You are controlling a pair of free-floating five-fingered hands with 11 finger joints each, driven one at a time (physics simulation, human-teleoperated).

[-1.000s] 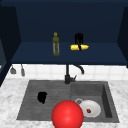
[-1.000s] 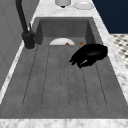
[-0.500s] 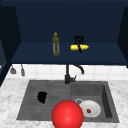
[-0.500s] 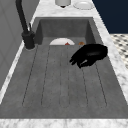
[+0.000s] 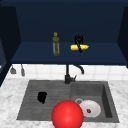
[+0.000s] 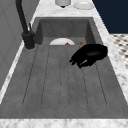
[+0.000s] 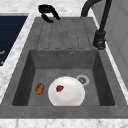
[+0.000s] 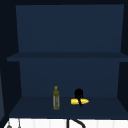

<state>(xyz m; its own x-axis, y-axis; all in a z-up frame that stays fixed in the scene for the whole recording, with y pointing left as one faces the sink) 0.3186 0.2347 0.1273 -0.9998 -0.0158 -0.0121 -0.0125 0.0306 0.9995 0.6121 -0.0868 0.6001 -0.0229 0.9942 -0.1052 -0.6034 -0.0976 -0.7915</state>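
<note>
The right hand (image 5: 79,40) is up at the lower shelf (image 5: 32,53) of the dark blue wall cabinet (image 5: 62,22). Its fingers come down over the yellow corn cob (image 5: 79,47), which lies lengthwise on the shelf, and one finger crosses the front of the cob. The hand is closed round the cob from above. In the upper view the same hand (image 8: 78,93) sits on the cob (image 8: 79,101) at the right of centre of the lower shelf (image 8: 30,106).

An olive-green bottle (image 5: 56,44) stands upright on the shelf, to the left of the cob and apart from it; it also shows in the upper view (image 8: 56,98).

The left hand (image 5: 42,97) hangs over the ribbed draining board (image 5: 32,100) at the left of the sink. In the left side view this hand (image 6: 90,54) is palm down, with its fingers loosely curled and holding nothing. In the right side view it (image 7: 47,11) shows at the far end of the board.

In the basin (image 7: 65,62), a white plate (image 7: 66,91) carries a small red piece (image 7: 59,88). A brown lump (image 7: 39,88) lies just to the left of the plate. The drain (image 7: 82,79) is at the plate's far right edge. The black tap (image 5: 68,75) stands behind the sink. A red ball (image 5: 67,115) sits at the near edge in the front view.
</note>
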